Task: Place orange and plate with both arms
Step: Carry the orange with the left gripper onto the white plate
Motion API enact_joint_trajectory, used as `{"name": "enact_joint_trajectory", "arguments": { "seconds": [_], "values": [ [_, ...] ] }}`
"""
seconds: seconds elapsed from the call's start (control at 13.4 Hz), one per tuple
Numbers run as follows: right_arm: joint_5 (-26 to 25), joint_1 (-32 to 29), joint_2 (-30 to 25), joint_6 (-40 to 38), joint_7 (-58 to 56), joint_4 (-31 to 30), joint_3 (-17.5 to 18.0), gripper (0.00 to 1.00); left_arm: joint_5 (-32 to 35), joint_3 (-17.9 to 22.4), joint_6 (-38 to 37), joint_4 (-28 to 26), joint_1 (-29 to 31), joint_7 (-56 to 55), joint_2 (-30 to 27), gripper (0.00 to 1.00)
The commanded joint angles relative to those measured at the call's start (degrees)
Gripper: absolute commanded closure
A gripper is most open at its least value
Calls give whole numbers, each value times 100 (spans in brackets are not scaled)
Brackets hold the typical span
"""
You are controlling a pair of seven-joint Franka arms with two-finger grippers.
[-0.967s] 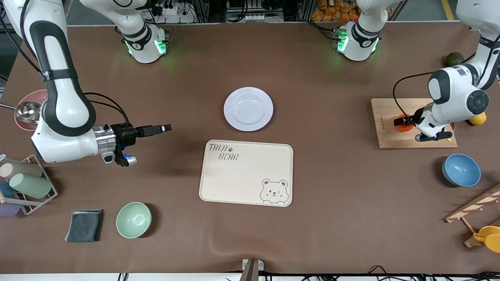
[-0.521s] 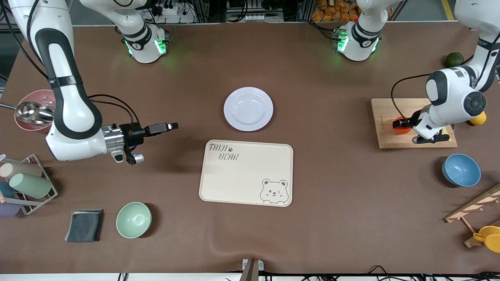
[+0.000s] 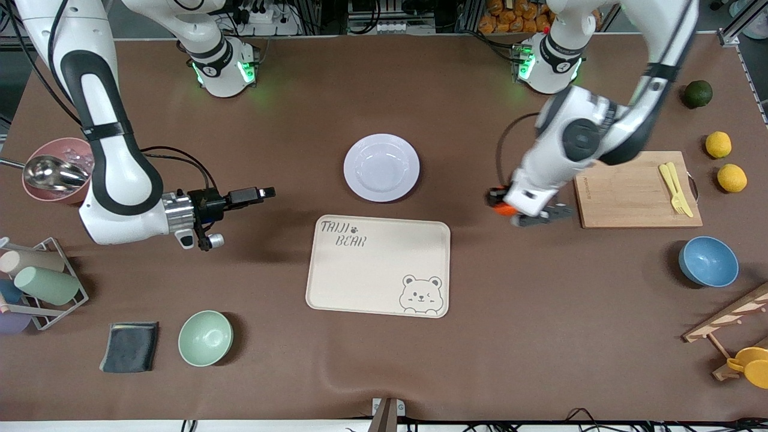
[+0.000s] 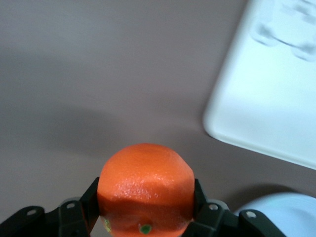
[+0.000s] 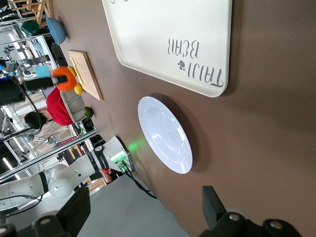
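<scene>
Left gripper point(image 3: 501, 203) clamps orange point(image 4: 145, 186) over bare table between board point(image 3: 624, 195) and tray point(image 3: 378, 264); keep grip firm, lower gently. Right gripper point(image 3: 259, 193) waits, fingers apparently open, near plate point(image 3: 381, 167).

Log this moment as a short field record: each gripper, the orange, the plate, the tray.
left gripper: shut on the small round red-orange orange, in the air over bare brown table between the wooden cutting board and the cream rectangular bear tray
right gripper: open, empty, over the table toward the right arm's end, pointing toward the plate
plate: round pale lavender-white plate, empty, on the table, farther from the front camera than the tray
tray: empty
</scene>
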Motion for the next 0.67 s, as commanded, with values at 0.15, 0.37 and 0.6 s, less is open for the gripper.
{"name": "enact_joint_trajectory", "arguments": {
  "seconds": [0.15,0.37,0.6],
  "values": [
    [395,64,41,343,-439,-325,-1,0,780,131,-70,1438,-1766,-2528,1673,98],
    [790,248,50,695,-1161,-678,-1,0,1643,202,-61,1950,-2550,-3990,2405,96],
    [1071,537,50,1011,-1206,-906,8,0,1698,202,-44,1846,-2684,-4371,2511,93]
  ]
}}
